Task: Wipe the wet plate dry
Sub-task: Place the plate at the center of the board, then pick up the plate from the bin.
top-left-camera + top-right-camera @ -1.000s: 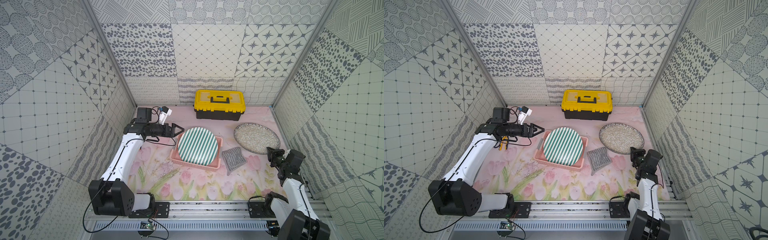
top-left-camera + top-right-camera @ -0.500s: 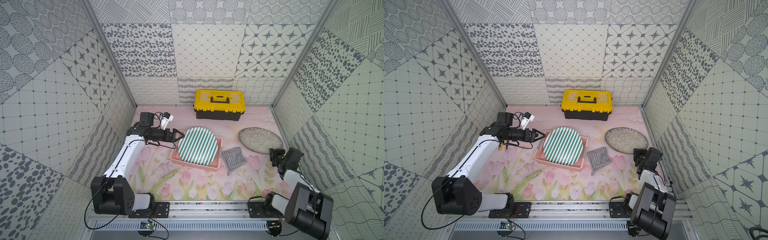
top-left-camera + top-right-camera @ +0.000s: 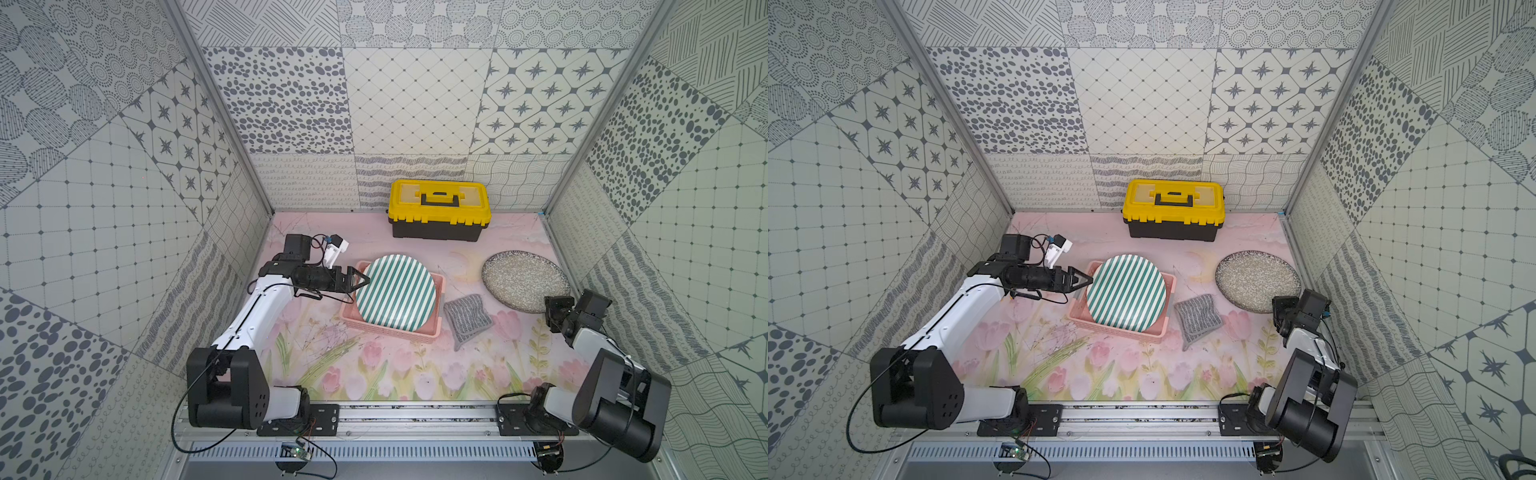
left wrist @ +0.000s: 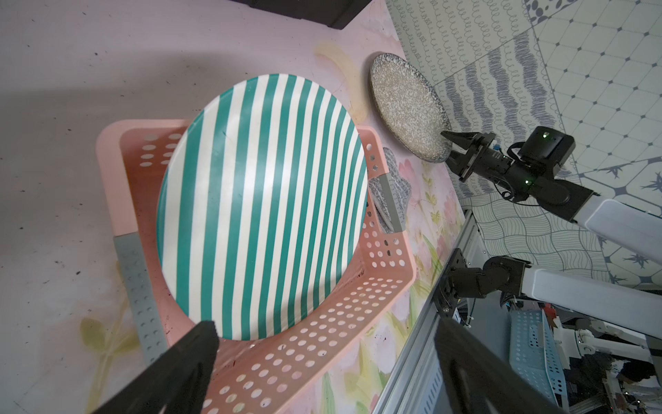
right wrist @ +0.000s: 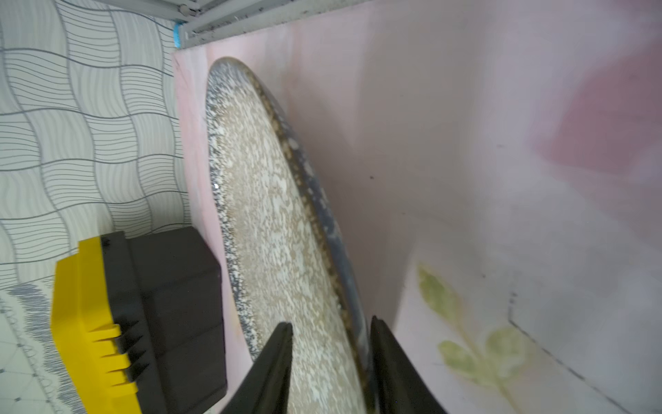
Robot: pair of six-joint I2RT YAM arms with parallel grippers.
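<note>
Far left: left gripper (image 3: 361, 279) gaping wide, empty, crept up to the rim of the green-striped plate (image 3: 395, 293) propped in the pink basket (image 3: 390, 334). Next, grey cloth (image 3: 467, 316) untouched just beside it. Then the speckled plate (image 3: 524, 279), just set down flat by the right wall, right gripper (image 4: 448, 146) easing apart around its rim. Guessing no wiping yet; no telling the wet plate from the dry.

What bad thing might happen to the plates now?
The striped plate sits propped on the pink basket, not flat; the open left gripper at its edge might nudge it so it slides off. The right gripper has its jaws astride the rim of the speckled plate, so a crooked pull back might drag that plate.
</note>
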